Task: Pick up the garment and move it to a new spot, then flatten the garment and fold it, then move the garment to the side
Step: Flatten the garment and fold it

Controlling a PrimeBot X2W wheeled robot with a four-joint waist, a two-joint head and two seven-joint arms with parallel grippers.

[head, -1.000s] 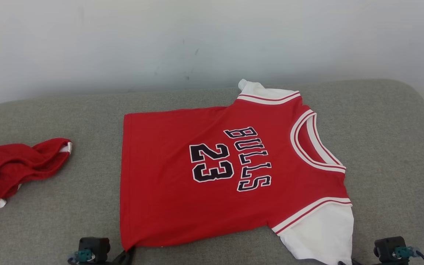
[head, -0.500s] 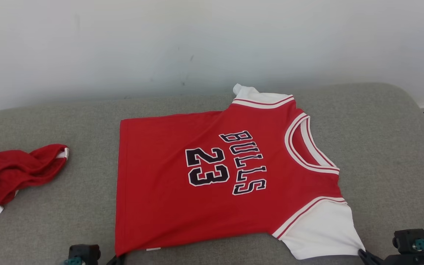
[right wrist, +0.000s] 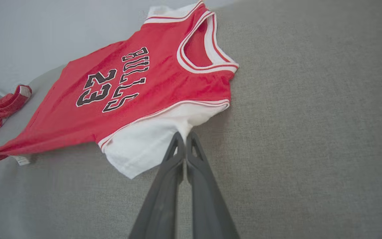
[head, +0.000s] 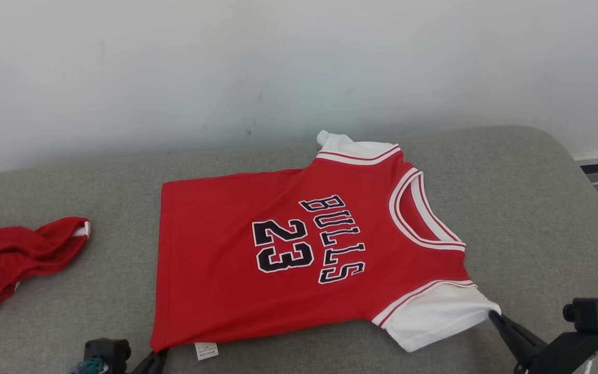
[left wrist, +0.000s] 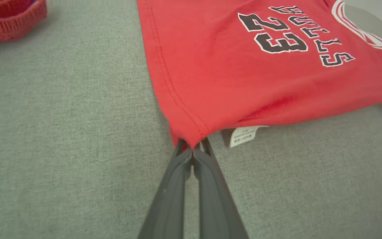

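Jersey: our red Bulls 23 jersey [head: 216,280] lies spread face up mid-cushion, collar rightward.
Left gripper [left wrist: 192,147]: we pinch its near hem corner.
Right gripper [right wrist: 184,137]: we pinch the white sleeve [right wrist: 138,146] edge.
Surroundings: grey cushion [head: 538,208]; crumpled red garment [head: 13,259] well apart, left.

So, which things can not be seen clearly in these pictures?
Print on the care label: too small and blurred, left wrist view.
Second red garment: cut off by the left edge, head view.
Far white sleeve: partly hidden in its own folds, head view.
Tips of the left gripper: covered by the jersey hem, left wrist view.
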